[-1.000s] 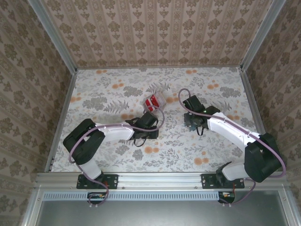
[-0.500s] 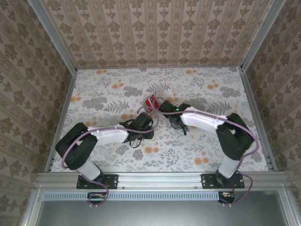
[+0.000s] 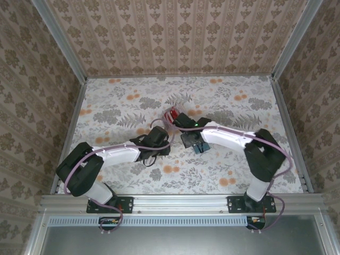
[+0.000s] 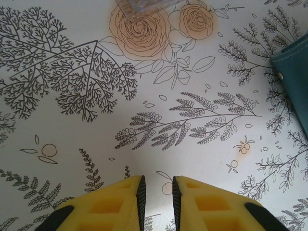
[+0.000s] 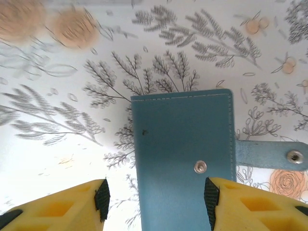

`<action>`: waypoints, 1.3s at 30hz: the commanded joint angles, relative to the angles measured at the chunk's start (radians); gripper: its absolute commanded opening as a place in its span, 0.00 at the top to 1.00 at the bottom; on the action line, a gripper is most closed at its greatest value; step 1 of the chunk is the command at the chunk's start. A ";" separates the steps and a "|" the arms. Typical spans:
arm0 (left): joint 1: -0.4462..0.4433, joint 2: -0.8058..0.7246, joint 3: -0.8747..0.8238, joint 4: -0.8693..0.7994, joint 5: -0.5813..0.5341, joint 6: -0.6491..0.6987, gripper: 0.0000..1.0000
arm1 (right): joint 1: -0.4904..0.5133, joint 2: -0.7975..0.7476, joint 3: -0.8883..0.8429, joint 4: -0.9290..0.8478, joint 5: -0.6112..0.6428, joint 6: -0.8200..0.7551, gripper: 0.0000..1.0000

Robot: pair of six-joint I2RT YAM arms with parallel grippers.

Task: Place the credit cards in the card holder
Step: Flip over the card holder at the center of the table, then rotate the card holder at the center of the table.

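The credit cards [image 3: 171, 115] show red and white inside a clear plastic box at mid-table. The dark teal card holder [image 5: 183, 159] lies flat and closed on the table, its snap strap [image 5: 269, 155] sticking out to the right. My right gripper [image 5: 156, 192] hangs open just above it, one pad off each long side and neither gripping it. In the top view the card holder [image 3: 192, 141] lies right of the box, under my right gripper [image 3: 187, 129]. My left gripper [image 4: 159, 185] hovers over bare table, its jaws a narrow gap apart with nothing between them.
The clear box's corner [image 4: 142, 5] shows at the top edge of the left wrist view, and the card holder's edge [image 4: 294, 72] at the right. My left gripper [image 3: 163, 132] sits just below the box. Wallpapered walls with metal rails [image 3: 178, 76] fence the flowered table.
My right arm has swung left from the table's right half to the middle and its jaws have spread wide. The card holder now lies flat beneath them. My left arm has edged left a little.
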 commanded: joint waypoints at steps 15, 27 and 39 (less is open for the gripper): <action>0.001 0.230 0.259 0.065 0.214 0.076 0.75 | -0.501 -0.212 -0.343 0.274 -0.498 0.021 0.62; 0.002 0.329 0.353 0.049 0.276 0.073 0.74 | -0.563 -0.123 -0.311 0.321 -0.556 -0.011 0.73; 0.004 0.343 0.360 0.046 0.280 0.070 0.74 | -0.585 -0.091 -0.277 0.329 -0.596 -0.024 0.79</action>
